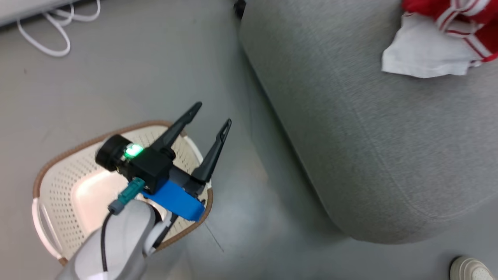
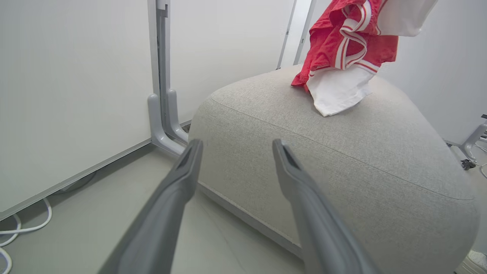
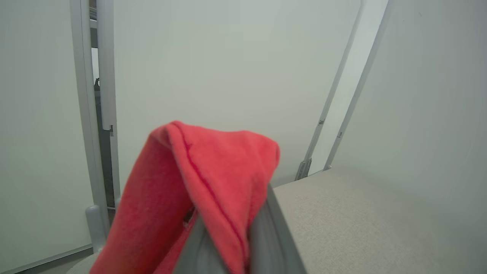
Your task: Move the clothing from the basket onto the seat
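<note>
Head downward; wrists low, level; seat (image 1: 369, 155) shared.

The left gripper (image 1: 213, 113) is made of 2 long dark fingers (image 1: 212, 155), a black block (image 1: 149, 168) lit green and a blue plate (image 1: 177, 200), joined to a pale grey forearm (image 1: 120, 243).

White cables (image 1: 62, 19) loop on the grey floor (image 1: 128, 77); a pale shoe (image 1: 470, 269) sits apart.

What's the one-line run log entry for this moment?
left gripper: open, over basket | right gripper: shut on clothing | clothing: lower end touching seat | basket: no clothing seen
</note>
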Available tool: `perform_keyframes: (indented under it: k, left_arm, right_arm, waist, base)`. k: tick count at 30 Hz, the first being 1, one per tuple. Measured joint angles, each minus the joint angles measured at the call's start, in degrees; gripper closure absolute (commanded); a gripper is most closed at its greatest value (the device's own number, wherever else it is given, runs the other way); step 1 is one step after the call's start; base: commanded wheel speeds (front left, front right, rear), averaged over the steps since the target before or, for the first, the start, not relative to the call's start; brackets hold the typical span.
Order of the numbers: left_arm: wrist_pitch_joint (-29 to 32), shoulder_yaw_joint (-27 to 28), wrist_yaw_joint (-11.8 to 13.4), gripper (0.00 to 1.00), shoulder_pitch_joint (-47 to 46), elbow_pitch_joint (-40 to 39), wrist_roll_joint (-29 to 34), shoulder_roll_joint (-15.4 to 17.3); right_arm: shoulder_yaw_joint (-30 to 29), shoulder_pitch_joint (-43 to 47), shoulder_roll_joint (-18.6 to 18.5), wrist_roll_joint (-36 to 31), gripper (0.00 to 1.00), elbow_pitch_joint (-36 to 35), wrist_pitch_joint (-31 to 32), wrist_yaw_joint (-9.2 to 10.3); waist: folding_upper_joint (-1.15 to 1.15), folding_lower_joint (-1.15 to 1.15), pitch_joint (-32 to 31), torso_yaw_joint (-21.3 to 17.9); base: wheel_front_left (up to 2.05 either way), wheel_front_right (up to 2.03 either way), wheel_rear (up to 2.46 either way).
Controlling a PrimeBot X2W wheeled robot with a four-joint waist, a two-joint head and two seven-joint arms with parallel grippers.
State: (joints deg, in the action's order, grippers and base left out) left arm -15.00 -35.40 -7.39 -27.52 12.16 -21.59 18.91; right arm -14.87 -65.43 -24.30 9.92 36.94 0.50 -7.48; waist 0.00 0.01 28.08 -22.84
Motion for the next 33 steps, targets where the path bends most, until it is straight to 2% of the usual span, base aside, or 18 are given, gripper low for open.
perform_keyframes:
  k: [6, 15, 26, 29, 30, 31, 32, 33]
  left_arm:
    - [0.0, 0.3, 0.0, 0.0, -3.2, -1.7, 0.6, 1.2]
    - [0.1, -0.6, 0.0, 0.0, -5.7, -3.4, 1.9, 1.5]
    - [0.1, -0.8, 0.1, 0.0, -5.8, -2.7, 1.5, 1.7]
    - [0.1, -0.8, 0.1, 0.0, -5.8, -2.4, 1.4, 1.5]
    - [0.1, -0.9, 0.1, 0.0, -5.8, -2.3, 1.3, 1.5]
    - [0.1, -0.9, 0.1, 0.0, -5.8, -2.2, 1.1, 1.3]
    - [0.1, -1.0, 0.1, 0.0, -5.8, -2.0, 1.0, 1.2]
    - [0.0, -1.2, 0.1, 0.0, -5.8, -1.9, 1.0, 1.0]
  right_arm:
    - [-5.8, 2.1, 1.2, -1.6, 1.0, -0.3, -1.2, -0.01]
    - [-10.4, 6.3, 5.0, -3.3, 1.0, 10.7, -5.5, -0.01]
    - [-9.8, 4.6, 5.0, -4.6, 1.0, 18.3, -10.0, -0.01]
    - [-9.0, 4.3, 4.9, -5.4, 0.52, 19.8, -10.4, -0.01]
    - [-8.9, 4.2, 4.9, -5.6, 0.29, 20.1, -10.5, -0.01]
    - [-8.8, 4.2, 4.9, -5.9, 0.14, 20.5, -10.7, -0.01]
    - [-8.7, 4.1, 4.8, -6.1, 0.02, 20.9, -10.9, -0.01]
    - [-8.7, 4.1, 4.7, -6.3, 0.0, 21.3, -11.0, -0.01]
  waist:
    - [0.0, 0.01, 6.8, 2.5]
    - [0.0, 0.0, 14.2, 6.4]
    - [0.0, 0.0, 13.5, 6.9]
    - [0.0, 0.0, 13.0, 6.8]
    - [0.0, 0.0, 12.8, 6.8]
    - [0.0, 0.0, 12.6, 6.9]
    - [0.0, 0.0, 12.5, 6.9]
    - [0.0, 0.0, 12.3, 7.0]
  base:
    - [0.0, 0.0, 0.0]
    - [0.0, 0.0, 0.0]
    - [0.0, 0.0, 0.0]
    - [0.0, 0.0, 0.0]
    - [0.0, 0.0, 0.0]
    - [0.0, 0.0, 0.0]
    - [0.0, 0.0, 0.0]
    - [0.0, 0.0, 0.0]
